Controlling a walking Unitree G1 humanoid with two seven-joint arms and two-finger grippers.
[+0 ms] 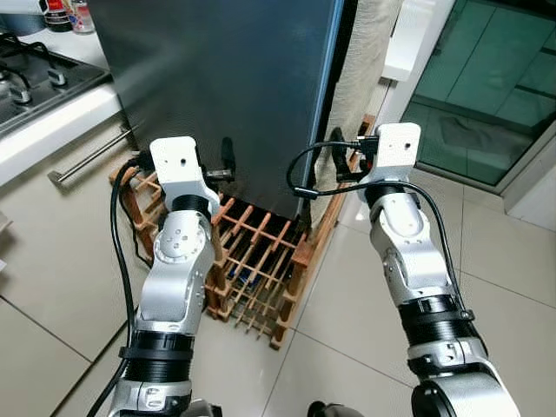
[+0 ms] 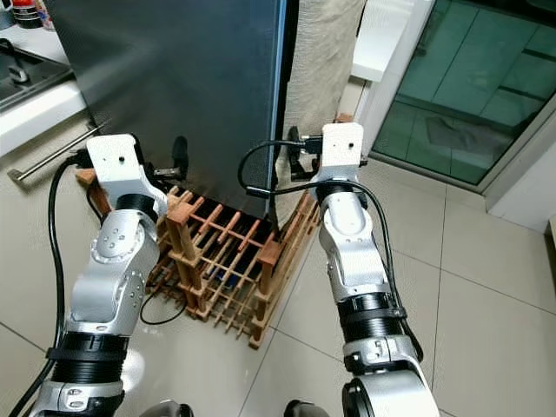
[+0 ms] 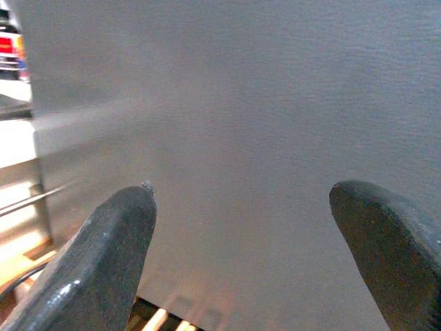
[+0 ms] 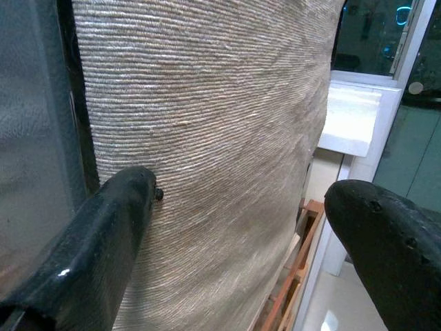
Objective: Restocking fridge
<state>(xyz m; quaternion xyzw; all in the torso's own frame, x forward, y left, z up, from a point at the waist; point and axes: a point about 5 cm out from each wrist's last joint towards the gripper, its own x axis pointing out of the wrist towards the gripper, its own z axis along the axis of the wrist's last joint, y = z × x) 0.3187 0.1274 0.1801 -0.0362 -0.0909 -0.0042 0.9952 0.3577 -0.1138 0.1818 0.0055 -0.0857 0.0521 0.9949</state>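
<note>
Both grippers have their black fingers spread wide apart, and they hold nothing. On the left gripper point(image 3: 241, 227) you can see one dark finger on each side with a big gap between them, and they point at the flat grey door of the fridge point(image 1: 226, 87). That gripper is up close to the door, low down. I cannot tell if it touches the door.

Over on the right gripper point(image 4: 241, 234) the two fingers point(image 4: 117, 234) are spread out too. They point at a rough beige cloth point(image 4: 207, 124) that hangs down just beside the fridge, on its right edge. Next to the cloth is a thin dark gap, and then the grey side of the fridge.

The fridge is tall and dark grey, and its door is shut. It stands right in front of the robot. Both silver arms reach toward it, one on each side of the door's lower part.

Under the arms, a wooden rack point(image 1: 261, 261) with lots of little square holes sits on the pale tiled floor point(image 1: 512, 252), upright beneath the fridge. A black cable loops by each arm.

To the left is a white counter with a stove point(image 1: 35, 78) on top and a long metal handle point(image 1: 91, 156) below. To the right is a glass door point(image 1: 486, 78) with a white frame.
</note>
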